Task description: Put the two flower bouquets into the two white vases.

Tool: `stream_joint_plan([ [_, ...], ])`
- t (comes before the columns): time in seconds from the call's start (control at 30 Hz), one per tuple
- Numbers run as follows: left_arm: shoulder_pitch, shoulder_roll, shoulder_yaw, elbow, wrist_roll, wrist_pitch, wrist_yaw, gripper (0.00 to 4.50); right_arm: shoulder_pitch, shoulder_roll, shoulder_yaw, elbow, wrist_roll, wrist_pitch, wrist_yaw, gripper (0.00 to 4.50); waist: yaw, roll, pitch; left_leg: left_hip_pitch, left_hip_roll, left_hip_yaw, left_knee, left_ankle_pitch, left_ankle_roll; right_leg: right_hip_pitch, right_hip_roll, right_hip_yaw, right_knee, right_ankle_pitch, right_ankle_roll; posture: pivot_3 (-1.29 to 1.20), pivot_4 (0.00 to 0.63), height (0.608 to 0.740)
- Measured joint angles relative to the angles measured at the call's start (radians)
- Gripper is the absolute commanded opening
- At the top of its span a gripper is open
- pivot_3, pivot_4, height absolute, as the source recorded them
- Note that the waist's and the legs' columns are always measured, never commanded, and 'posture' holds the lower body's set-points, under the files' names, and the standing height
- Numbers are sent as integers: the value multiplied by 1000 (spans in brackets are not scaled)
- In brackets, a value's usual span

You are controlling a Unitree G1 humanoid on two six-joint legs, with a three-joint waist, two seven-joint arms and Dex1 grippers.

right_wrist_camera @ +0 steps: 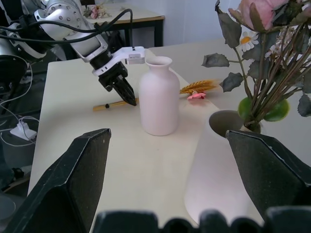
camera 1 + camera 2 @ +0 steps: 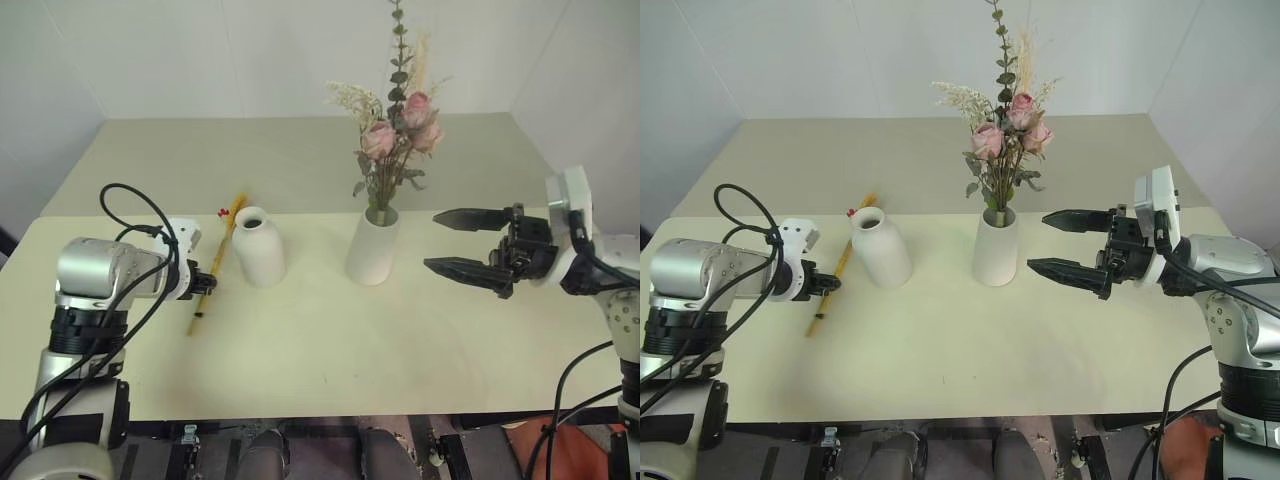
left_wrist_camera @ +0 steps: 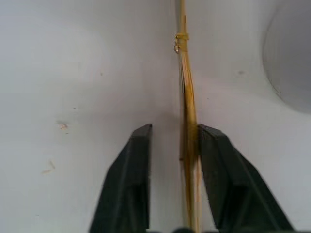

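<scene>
With roses already in the cylinder vase [image 2: 373, 250], our half-open left gripper [image 3: 172, 150] straddles the wheat stalk [image 3: 188, 111], needing closure; right gripper [image 2: 468, 241] wide, empty.

no readable text, no labels, no brands, no numbers
</scene>
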Motion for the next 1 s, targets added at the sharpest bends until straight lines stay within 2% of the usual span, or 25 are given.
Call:
stream_joint_plan([
  [0.07, 5, 15, 14, -1, 11, -15, -3, 23, 4, 0, 0, 0, 0, 0, -5, 4500, 0, 0, 0, 0, 0, 0, 0, 0, 0, 0, 0, 0, 0, 0, 0, 0, 150, 740],
  [0.23, 51, 33, 99, -53, 20, -55, -5, 23, 5, 0, 0, 1, 0, 0, -15, 4500, -1, 0, 0, 0, 0, 0, 0, 0, 0, 0, 0, 0, 0, 0, 0, 0, 150, 740],
  [0.4, 149, 24, 301, -157, -15, -199, -52, 23, 19, 1, -3, 1, -1, 0, -26, 4500, 1, 0, 0, 0, 0, 0, 0, 0, 0, 0, 0, 0, 0, 0, 0, 0, 150, 740],
  [0.53, 150, -47, 510, -253, -131, -331, -118, 23, 34, 9, -10, 2, -1, 0, -45, 4500, 8, 0, 0, 0, 0, 0, 0, 0, 0, 1, -1, 0, -1, 0, 1, 0, 150, 740],
  [0.63, 50, -88, 595, -290, -253, -348, -130, 23, 49, 17, -21, 1, 0, -5, -60, 4500, 23, -2, 0, 0, 0, 0, 1, 0, 0, 2, -1, -1, -2, 1, 1, 0, 150, 740],
  [0.8, -53, -93, 615, -284, -374, -375, -146, 23, 74, 70, -91, 0, 12, -49, -92, 4500, 25, -2, 0, 2, 0, 0, 1, 0, 0, 4, -1, -1, -2, 1, 2, 0, 150, 740],
  [1.0, -76, -96, 523, -223, -454, -401, -202, 23, 144, 72, -133, -42, 38, -77, -74, 4500, 23, -2, 0, 3, 0, 0, 1, 0, 0, 6, 0, -1, -2, 1, 2, 0, 150, 740],
])
